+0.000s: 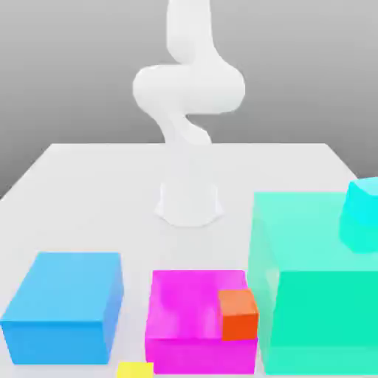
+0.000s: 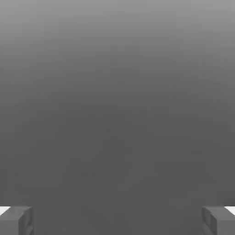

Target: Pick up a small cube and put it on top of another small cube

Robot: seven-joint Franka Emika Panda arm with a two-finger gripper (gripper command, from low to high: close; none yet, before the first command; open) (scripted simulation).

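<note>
Pale, smooth tabletop [image 1: 88, 199] spreads under everything, with a plain grey background [image 1: 74, 74] beyond its far edge. One white robot arm [image 1: 189, 88] stands on it, its base far from the blocks and roughly midway between the exterior view's left and right. Three big blocks sit on the near part: one blue block [image 1: 63, 288] at the exterior view's left, one magenta block [image 1: 184, 303] in the middle, and one green block [image 1: 317, 310] at the exterior view's right, the bulkiest of the three. Smaller pieces also number three (one yellow, one orange-red, one cyan, and no two share a colour). Nearest of all is the yellow cube [image 1: 135, 370], the one to be picked up, nearer than the gap between the blue and magenta blocks and partly cut off by the picture's near edge; what it rests on I cannot tell. The orange-red cube [image 1: 238, 316] appears to sit on the magenta block, at its near right corner, apart from the yellow one. The cyan block [image 1: 363, 203] appears to be on top of the green block, cut off at the exterior view's right. Between the yellow cube and the orange-red one stands part of the magenta block, and the tall green block rises just beside the orange-red cube. In the hand view the gripper [image 2: 117, 220] has its jaws spread wide, holding nothing between them.
</note>
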